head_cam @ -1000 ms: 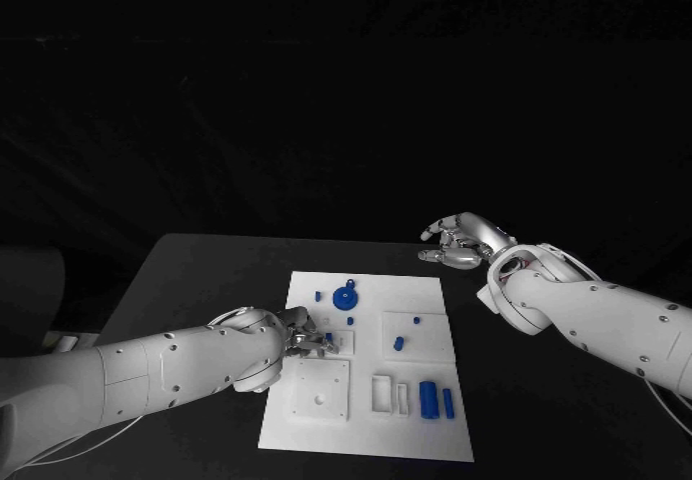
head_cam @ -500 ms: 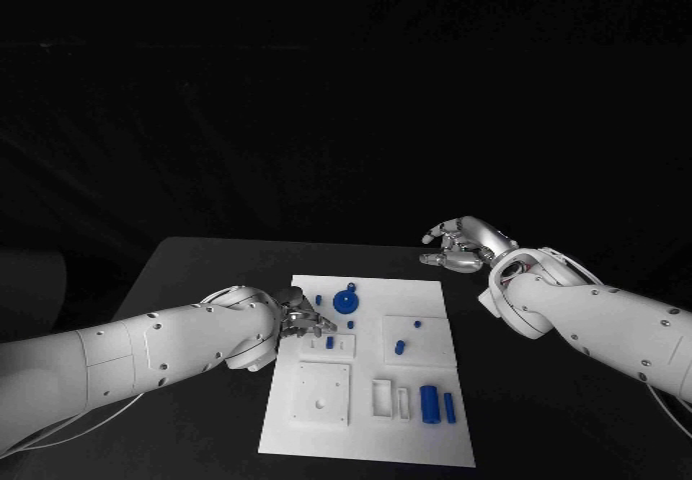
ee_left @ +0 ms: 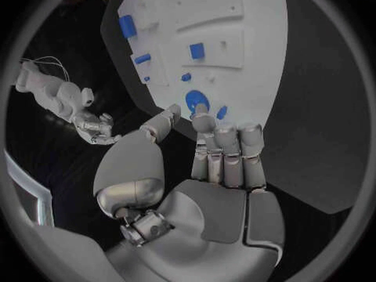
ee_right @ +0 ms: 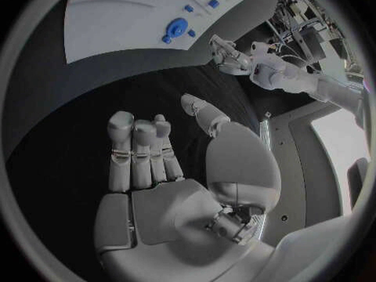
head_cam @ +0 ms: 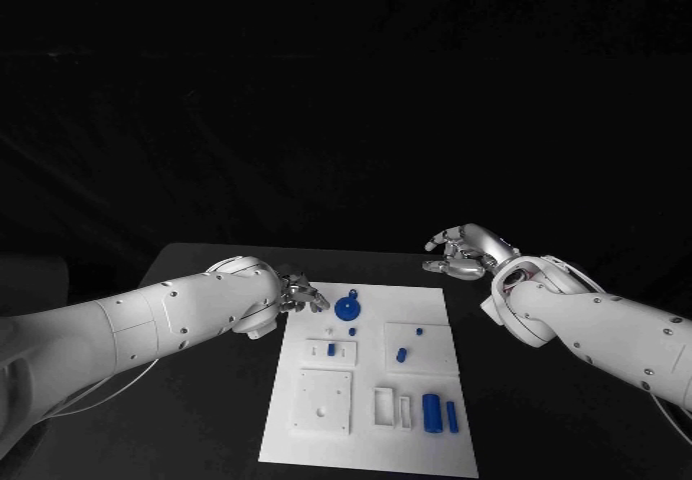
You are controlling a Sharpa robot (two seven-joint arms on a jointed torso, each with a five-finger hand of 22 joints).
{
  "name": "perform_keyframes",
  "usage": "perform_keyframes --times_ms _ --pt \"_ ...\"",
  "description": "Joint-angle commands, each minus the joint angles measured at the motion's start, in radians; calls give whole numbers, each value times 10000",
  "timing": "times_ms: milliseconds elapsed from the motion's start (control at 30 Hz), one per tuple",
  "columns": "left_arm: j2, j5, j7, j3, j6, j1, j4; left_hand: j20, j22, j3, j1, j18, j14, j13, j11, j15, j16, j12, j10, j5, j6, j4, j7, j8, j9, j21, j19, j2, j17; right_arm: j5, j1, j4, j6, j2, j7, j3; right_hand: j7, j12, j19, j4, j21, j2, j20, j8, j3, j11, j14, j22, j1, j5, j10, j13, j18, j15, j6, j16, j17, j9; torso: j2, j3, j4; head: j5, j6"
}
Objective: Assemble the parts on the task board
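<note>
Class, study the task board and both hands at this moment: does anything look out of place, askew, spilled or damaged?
Nothing stands out. The task board lies flat on the table, the blue parts sit on it, none off the board. Left hand and right hand hold nothing.

Left hand point(head_cam: 300, 294) empty, fingers bent and apart from thumb. Right hand point(head_cam: 462, 250) empty, fingers loosely apart.

- Black table point(head_cam: 188, 290), dark surface, corner showing at the far left.
- White task board point(head_cam: 433, 440) lying flat on its middle.
- Small blue parts point(head_cam: 346, 308) scattered on the board, well apart from each other.
</note>
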Motion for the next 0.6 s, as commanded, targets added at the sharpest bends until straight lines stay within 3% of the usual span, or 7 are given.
perform_keyframes --times_ms 33,233,600 --pt "198 -231 50 22 754 34 -463 -1127 -13 -72 -84 -201 -72 -29 8 -4 -45 -39 -68 -1 -64 16 8 -60 -18 -46 -78 63 -26 17 -2 -9 77 35 63 4 128 69 16 51 -51 27 -73 13 -28 -28 39 17 7 68 -19 -9 851 -25 -90 67 -15 -3 13 -10 -11 13 38" --pt "704 -423 145 40 861 75 -1500 -1128 -4 -132 -166 -212 -34 -35 70 45 2 -3 -37 -13 -405 86 84 -216 -91 -33 -50 -67 -19 18 -2 -10 79 44 64 4 128 76 25 61 -50 40 -75 13 -31 -27 45 19 -1 88 -15 -15 851 -25 -91 71 -15 -3 27 -15 -26 59 98" --pt "1536 -486 322 33 1274 16 -2911 -1131 7 -171 -290 -227 -49 -59 102 80 30 27 -58 -25 -461 279 114 -180 -98 -43 -55 11 -31 17 -2 49 81 63 66 4 128 87 36 63 -48 47 -80 12 -32 -27 56 22 0 112 -9 -22 851 -25 -93 76 -16 -5 92 -22 -91 47 106"
